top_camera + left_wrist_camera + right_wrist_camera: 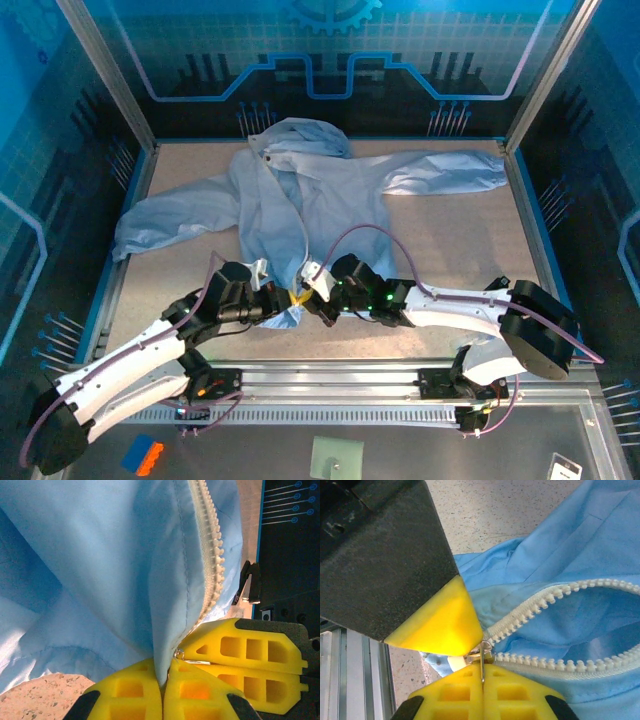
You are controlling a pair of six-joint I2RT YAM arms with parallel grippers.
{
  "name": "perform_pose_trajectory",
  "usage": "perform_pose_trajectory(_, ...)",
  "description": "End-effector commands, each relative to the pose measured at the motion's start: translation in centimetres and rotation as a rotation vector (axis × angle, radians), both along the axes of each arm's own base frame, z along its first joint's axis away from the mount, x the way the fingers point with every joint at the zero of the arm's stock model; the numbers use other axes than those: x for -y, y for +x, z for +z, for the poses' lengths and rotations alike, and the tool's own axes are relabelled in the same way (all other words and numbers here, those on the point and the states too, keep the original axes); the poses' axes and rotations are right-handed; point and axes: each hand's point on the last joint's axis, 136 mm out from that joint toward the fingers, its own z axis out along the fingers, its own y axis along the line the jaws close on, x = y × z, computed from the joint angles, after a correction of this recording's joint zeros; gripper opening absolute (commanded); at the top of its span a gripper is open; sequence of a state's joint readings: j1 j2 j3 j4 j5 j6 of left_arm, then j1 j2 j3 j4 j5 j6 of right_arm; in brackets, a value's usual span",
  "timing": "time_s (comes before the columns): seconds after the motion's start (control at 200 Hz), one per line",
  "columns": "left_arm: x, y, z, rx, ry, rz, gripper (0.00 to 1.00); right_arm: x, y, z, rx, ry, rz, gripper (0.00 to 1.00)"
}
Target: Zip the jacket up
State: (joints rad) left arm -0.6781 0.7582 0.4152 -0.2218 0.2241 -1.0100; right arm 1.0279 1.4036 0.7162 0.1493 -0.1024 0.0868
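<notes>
Both grippers meet at lower centre: my left gripper [162,680] pinches the jacket [310,190] at its hem, my right gripper [483,672] clamps the zipper pull [484,652]. The jacket spreads toward the top. If the hem slackens, the zipper pull could slip free.

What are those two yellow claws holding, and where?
The left gripper pinches the jacket fabric beside the zipper teeth, at the bottom; the right gripper pinches the metal zipper pull.

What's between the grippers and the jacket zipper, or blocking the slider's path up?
Nothing visible. The left gripper is shut on the jacket beside the zipper teeth; the right gripper is shut on the slider pull. Ahead, both tooth rows lie apart and bare.
</notes>
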Motion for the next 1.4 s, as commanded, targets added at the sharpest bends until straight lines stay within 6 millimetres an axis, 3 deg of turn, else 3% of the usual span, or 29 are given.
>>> perform_pose_trajectory(0.0, -0.1, -1.1, 0.1, -0.011, 0.048, -0.067, 0.0, -0.3, 0.7, 0.8, 0.014, -0.017, -0.04, 0.0)
perform_pose_trajectory(0.5, -0.3, -3.4, 0.1, -0.085, 0.19, -0.255, 0.0, 1.2, 2.2, 1.6, 0.089, -0.098, -0.122, 0.0)
perform_pose_trajectory(0.725, -0.1, -3.2, 0.8, -0.068, 0.207, -0.285, 0.0, 0.2, 0.6, 2.2, 0.079, -0.029, -0.035, 0.0)
perform_pose_trajectory(0.75, 0.0, -2.9, 1.0, -0.059, 0.202, -0.275, 0.12, -0.1, 0.2, 2.4, 0.071, -0.004, -0.012, 0.0)
perform_pose_trajectory(0.83, 0.2, -2.4, 1.6, -0.042, 0.178, -0.246, 0.38, -0.6, -0.5, 2.7, 0.043, 0.042, 0.015, 0.0)
perform_pose_trajectory(0.951, 0.2, -1.8, 2.2, -0.032, 0.142, -0.182, 0.51, -1.0, -0.7, 2.3, 0.009, 0.058, 0.016, 0.0)
perform_pose_trajectory(1.161, -0.9, -0.9, 2.1, -0.024, 0.03, 0.007, 0.56, -1.2, -0.6, 2.1, -0.013, 0.069, -0.001, 0.0)
perform_pose_trajectory(1.396, -1.1, -0.5, 2.0, -0.02, -0.122, 0.132, 0.44, -1.1, -0.5, 1.8, -0.03, 0.059, -0.018, 0.0)
